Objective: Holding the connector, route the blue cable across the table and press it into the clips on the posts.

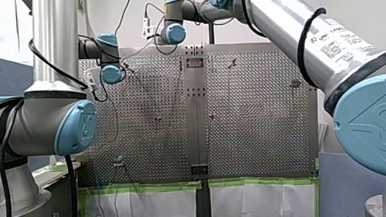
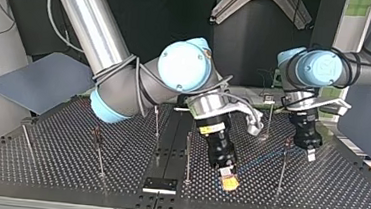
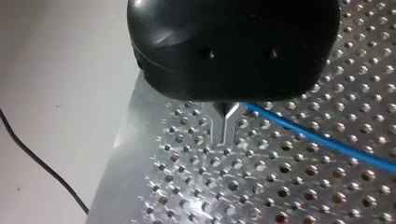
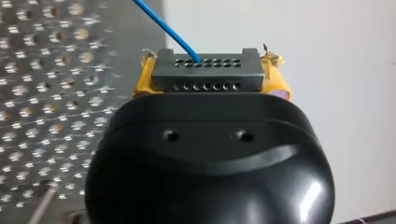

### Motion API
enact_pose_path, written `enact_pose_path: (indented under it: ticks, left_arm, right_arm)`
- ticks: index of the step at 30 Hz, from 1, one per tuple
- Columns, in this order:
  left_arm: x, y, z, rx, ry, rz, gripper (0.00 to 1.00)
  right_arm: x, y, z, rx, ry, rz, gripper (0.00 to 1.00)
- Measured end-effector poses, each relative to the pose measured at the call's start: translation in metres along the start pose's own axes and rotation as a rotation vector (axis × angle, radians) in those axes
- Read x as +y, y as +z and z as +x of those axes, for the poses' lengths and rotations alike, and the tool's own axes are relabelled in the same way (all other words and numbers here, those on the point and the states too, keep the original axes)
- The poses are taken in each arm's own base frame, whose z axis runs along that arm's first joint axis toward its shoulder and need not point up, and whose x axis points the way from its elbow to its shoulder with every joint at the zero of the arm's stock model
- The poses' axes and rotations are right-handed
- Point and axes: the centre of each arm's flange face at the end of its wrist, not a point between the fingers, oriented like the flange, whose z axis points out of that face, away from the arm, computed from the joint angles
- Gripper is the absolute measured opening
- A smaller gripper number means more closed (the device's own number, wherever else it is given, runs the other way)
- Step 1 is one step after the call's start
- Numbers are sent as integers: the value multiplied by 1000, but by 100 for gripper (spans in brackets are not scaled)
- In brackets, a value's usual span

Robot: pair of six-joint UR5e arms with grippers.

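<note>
The dark connector (image 4: 208,70) is clamped between the yellow pads (image 4: 144,77) of my right gripper (image 4: 208,77), which is shut on it. The blue cable (image 4: 168,30) leaves the connector's face. In the top view my right gripper (image 2: 228,179) holds the connector (image 2: 229,182) low over the perforated table (image 2: 68,160), near the front middle. The cable (image 2: 262,158) runs from there toward a thin post (image 2: 283,167) and my left gripper (image 2: 311,153). In the left wrist view the metal fingers (image 3: 219,128) are shut; the blue cable (image 3: 322,140) passes close beside them, and I cannot tell whether it is pinched.
Several thin posts stand on the table, among them one (image 2: 187,157) by the centre seam, one (image 2: 99,153) further left and one (image 2: 26,139) near the top view's left edge. A small black plate (image 2: 159,185) lies at the front. A thin black wire (image 3: 42,163) hangs off the table's side.
</note>
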Motion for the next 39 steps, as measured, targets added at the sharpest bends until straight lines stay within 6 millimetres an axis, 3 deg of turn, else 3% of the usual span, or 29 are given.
enact_pose_path:
  ticks: [7, 18, 29, 39]
  left_arm:
    - [8, -2, 16, 35, 17, -40, 1]
    - [9, -9, 1, 30, 9, -76, 1]
    - [8, -25, 5, 61, 11, -73, 1]
    - [9, -16, 3, 3, -21, -37, 1]
  right_arm:
    - [-6, -1, -1, 0, -18, 10, 0]
    - [-41, -12, -4, -12, -32, 60, 0]
    - [-38, -22, -41, -97, -40, 46, 0]
    - [-28, -30, -77, -168, -42, 32, 0]
